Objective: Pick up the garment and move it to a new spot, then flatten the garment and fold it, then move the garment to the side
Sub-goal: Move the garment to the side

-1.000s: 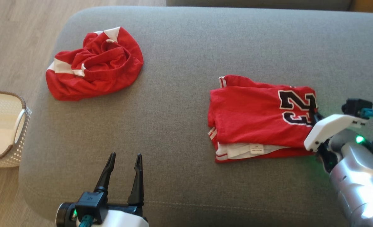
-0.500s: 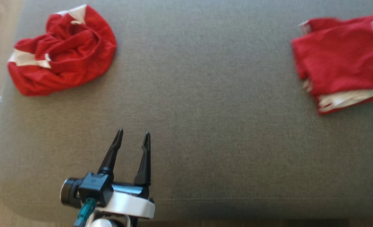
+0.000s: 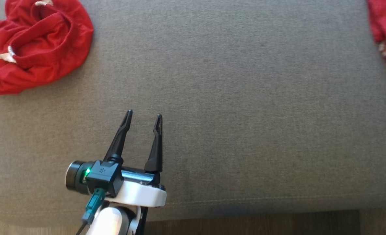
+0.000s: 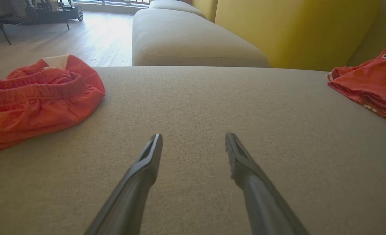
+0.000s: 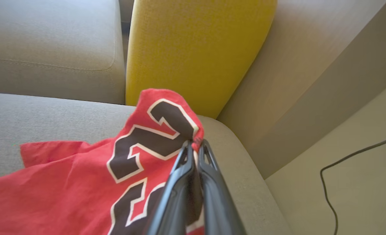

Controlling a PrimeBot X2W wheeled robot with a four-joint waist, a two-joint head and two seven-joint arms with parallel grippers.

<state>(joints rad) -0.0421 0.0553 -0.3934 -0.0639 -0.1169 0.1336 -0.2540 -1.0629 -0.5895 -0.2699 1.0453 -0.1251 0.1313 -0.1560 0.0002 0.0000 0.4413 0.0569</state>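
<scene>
**A:** First entry, far left?
**B:** Crumpled red garment [image 3: 33, 45] with white trim, heaped at the left end of the grey sofa seat [image 3: 245, 98]. Nothing is touching it.

**A:** Next along?
**B:** Left end effector [image 3: 144, 114], released, its fingers spread with nothing between them. It hangs over bare seat near the front edge, well apart from both red pieces.

**A:** Middle?
**B:** Plain grey fabric, with a strip of wooden floor [image 3: 261, 222] beyond the seat's front edge.

**A:** Right side?
**B:** Folded jersey [image 5: 66, 176], red, with black numerals outlined in white. It lies at the seat's right end, near the corner. The head view catches its left edge at the right border.

**A:** And the other arm?
**B:** Right end effector [image 5: 196, 143], clenched on the jersey's edge just beside the numerals. The pinched corner stands raised, and the rest of the cloth lies on the seat.

**A:** Behind that?
**B:** Yellow cushion [image 5: 193, 49], upright behind the seat. At the far right, a dark cable [image 5: 343, 163] trails across a pale surface.
</scene>
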